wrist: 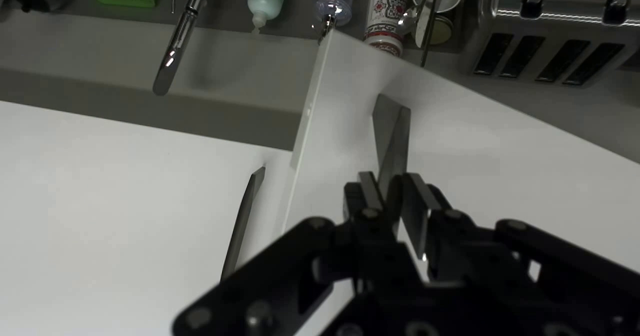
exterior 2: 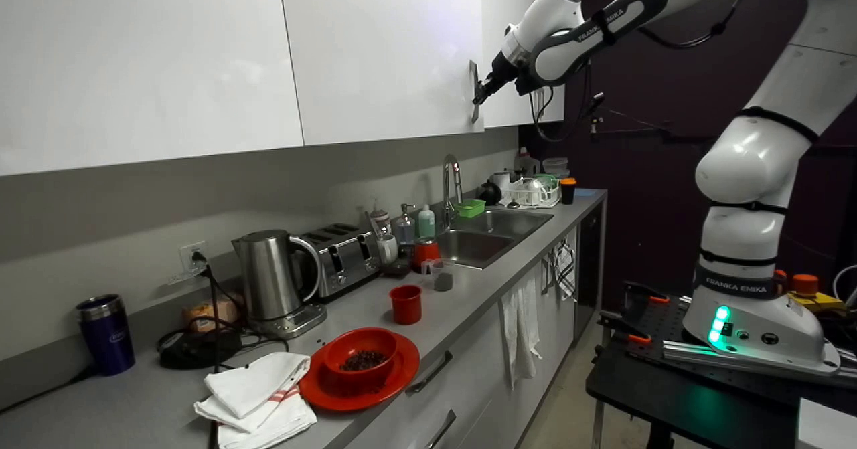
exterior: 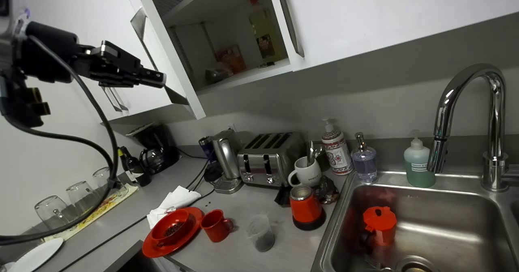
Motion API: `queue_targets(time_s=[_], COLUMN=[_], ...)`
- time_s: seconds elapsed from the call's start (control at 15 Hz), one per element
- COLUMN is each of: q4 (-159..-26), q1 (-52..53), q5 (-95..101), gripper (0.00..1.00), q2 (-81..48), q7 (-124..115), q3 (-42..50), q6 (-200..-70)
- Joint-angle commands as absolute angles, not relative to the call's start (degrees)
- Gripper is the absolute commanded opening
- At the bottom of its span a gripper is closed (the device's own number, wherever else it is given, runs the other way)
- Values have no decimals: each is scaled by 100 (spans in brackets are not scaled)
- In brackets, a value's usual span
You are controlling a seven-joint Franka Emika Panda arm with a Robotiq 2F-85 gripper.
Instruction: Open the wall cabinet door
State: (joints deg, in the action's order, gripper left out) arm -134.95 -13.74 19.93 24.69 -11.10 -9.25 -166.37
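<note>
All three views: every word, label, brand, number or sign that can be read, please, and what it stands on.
"FRANKA EMIKA": arm base, in an exterior view.
"FRANK… EMIKA": forearm, same view, a black strap crossing the letters.
Too small or blurred to read: markings on green bottle, patterned dispenser, white mug, blue tumbler, yellow bottle, dark bottle.
None legible in the wrist view.

Smooth glossy wall cabinet door [exterior 2: 385, 54], satin metal handle [wrist: 392, 135], smooth matt surface [exterior 2: 442, 312], polished metal faucet [exterior: 495, 126], brushed metal kettle [exterior 2: 266, 275], cloth towel [exterior 2: 262, 387]
</note>
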Motion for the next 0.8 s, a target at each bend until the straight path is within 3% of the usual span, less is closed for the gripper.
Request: queue_targets(time_s=[0.0,0.27,0.33,0.47,0.73], q4=[-13913,-13969,-13977,-13993,-14105], q1=[-1484,-1738,-1798,-1906,-1992], q5=[2438,2551,2566,2683,3101], gripper=[8,10,41,45,78], q2=[2381,2488,2507,2536,2406], q7=[-1312,-1614,-1675,-1685,-1444], q3=[-1531,-1803,-1865,-1981,-2266], q6=[-16687,-16690,-16690,-16682,-16525])
